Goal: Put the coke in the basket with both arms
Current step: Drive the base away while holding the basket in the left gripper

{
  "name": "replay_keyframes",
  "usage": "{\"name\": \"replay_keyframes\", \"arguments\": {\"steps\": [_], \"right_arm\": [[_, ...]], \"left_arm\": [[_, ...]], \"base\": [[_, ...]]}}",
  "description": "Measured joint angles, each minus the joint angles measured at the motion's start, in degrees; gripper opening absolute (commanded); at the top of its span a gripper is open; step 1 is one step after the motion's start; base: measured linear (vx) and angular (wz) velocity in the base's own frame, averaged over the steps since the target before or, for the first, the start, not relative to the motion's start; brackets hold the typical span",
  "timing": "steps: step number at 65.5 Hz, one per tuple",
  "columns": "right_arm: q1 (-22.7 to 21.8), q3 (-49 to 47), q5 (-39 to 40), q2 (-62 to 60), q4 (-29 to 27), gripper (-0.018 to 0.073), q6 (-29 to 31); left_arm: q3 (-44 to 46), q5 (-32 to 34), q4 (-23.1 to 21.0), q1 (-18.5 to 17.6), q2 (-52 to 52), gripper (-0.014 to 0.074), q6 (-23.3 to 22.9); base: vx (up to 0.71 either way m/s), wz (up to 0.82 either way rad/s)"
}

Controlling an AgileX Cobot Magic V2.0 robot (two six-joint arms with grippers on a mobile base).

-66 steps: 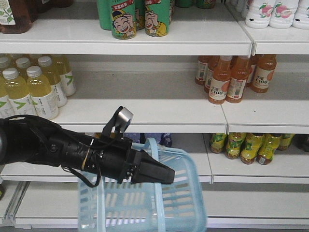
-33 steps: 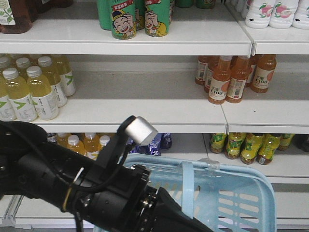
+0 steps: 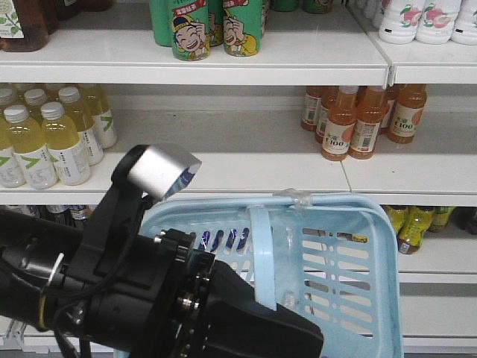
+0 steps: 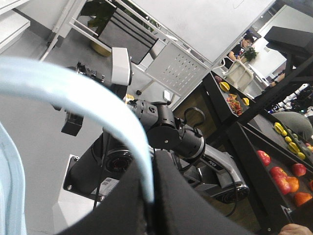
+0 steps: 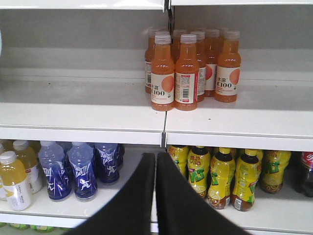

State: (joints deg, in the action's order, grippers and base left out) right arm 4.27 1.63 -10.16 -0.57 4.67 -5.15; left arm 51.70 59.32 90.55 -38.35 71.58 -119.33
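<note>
- White store shelving [image 3: 223, 71] fills the front view. Its stock, left to right: yellow bottles [image 3: 45, 142] at 9 o'clock, green cans [image 3: 216, 30] at 12 o'clock, orange bottles [image 3: 361, 123] at 2 o'clock, white bottles [image 3: 425, 19] at 1 o'clock.
- Left arm [image 3: 89, 291]: bulky and black, it occupies the 7 to 8 o'clock sector of the front view. The left silver-grey block [image 3: 160, 170] stands on its stalk just above the arm.
- Left gripper [image 4: 151, 176]: in the left wrist view the black fingers are clamped on the light blue hoop handle [image 4: 98, 107]. The handle enters between them at 6 o'clock and arcs away toward 10 o'clock.
- Basket [image 3: 335, 261]: it hangs in the air in front of the shelves, at 5 o'clock in the front view. It is tilted, not level, and the slotted wall shows. The handle crosses its middle and drops to the gripper.
- Right arm [image 4: 166, 132]: it sits at the centre of the left wrist view, with the right silver-grey block [image 4: 121, 66] at 11 o'clock. It is well apart from the basket.
- Right gripper [image 5: 156, 161]: it is at 6 o'clock of the right wrist view. The fingers are drawn together to a hairline slit and grip nothing.
- Shelf stock around the right gripper: blue bottles [image 5: 80, 171] at 8 o'clock and yellow-green bottles [image 5: 220, 171] at 4 o'clock. A dark bottle with a red label [image 5: 305, 174] stands at 3 o'clock. Its brand cannot be read.
</note>
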Motion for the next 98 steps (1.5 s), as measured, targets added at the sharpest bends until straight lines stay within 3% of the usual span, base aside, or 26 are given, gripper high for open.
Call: {"name": "replay_keyframes", "arguments": {"steps": [65,98], "right_arm": [[0.0,0.0,0.0,0.0,0.0,-0.0005,0.0],[0.0,0.0,0.0,0.0,0.0,-0.0005,0.0]], "left_arm": [[0.01,0.0,0.06,0.0,0.0,-0.0007,0.0],[0.01,0.0,0.06,0.0,0.0,-0.0007,0.0]], "base": [[0.0,-0.01],[-0.03,-0.3]]}}
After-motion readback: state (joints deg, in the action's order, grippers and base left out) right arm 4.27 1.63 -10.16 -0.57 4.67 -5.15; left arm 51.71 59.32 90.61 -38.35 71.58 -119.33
